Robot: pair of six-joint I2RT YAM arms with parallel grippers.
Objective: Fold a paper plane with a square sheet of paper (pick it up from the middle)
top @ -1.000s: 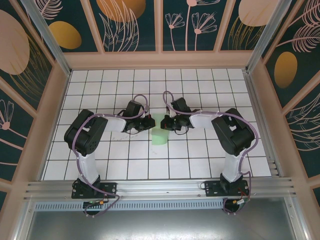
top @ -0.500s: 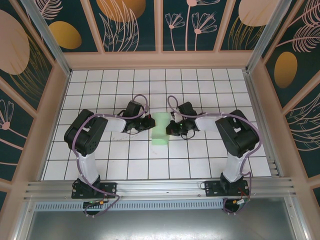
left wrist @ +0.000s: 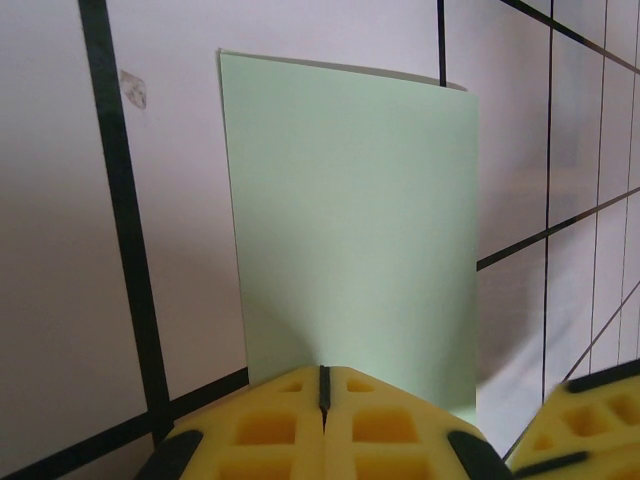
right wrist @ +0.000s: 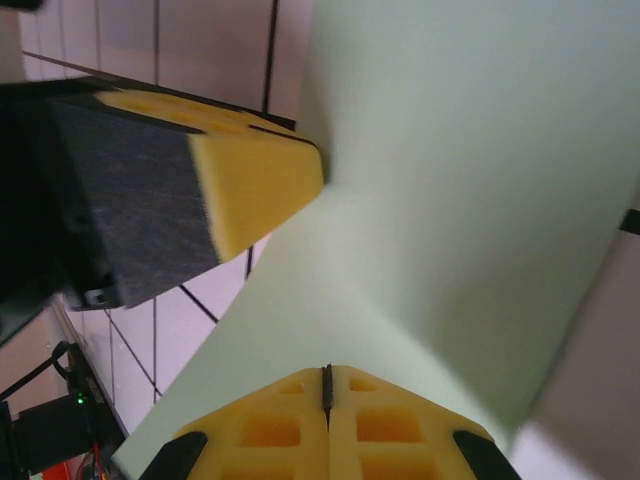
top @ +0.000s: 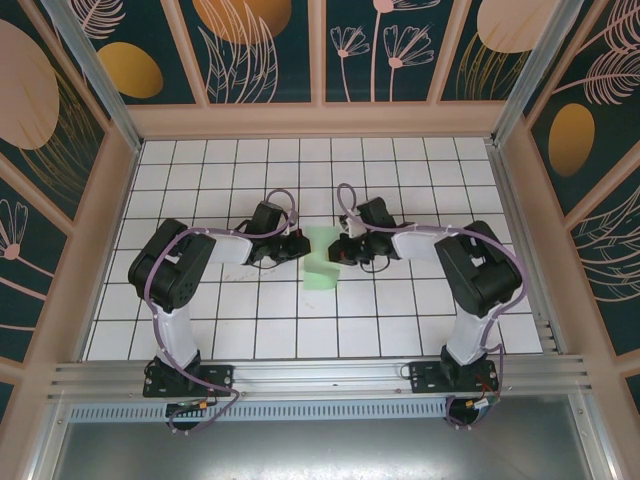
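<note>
Surface (top: 200,330): white tiles ruled with black grid lines, level and bounded by pale wooden framing on three sides. Walls (top: 260,50): dark teal panels printed with orange discs and pale leaf and flower outlines. An aluminium rail (top: 320,378) runs along the near edge and carries both arm bases. One small scuff (left wrist: 133,88) marks a tile just beside the paper.

The square sheet of paper (top: 322,262), pale mint green and already folded narrower, lies at the middle of the surface, well apart from every edge. From the left wrist it (left wrist: 350,230) rises off the tiles. From the right wrist it (right wrist: 450,200) curves upward on that side.

Left gripper (top: 297,246): pads pressed together (left wrist: 323,385), tips at the sheet's left edge. Right gripper (top: 340,250): pads likewise pressed together (right wrist: 327,385), tips against the sheet's right side. The right one pinches the paper; whether the left one does cannot be told. The two grippers face each other across the sheet.
</note>
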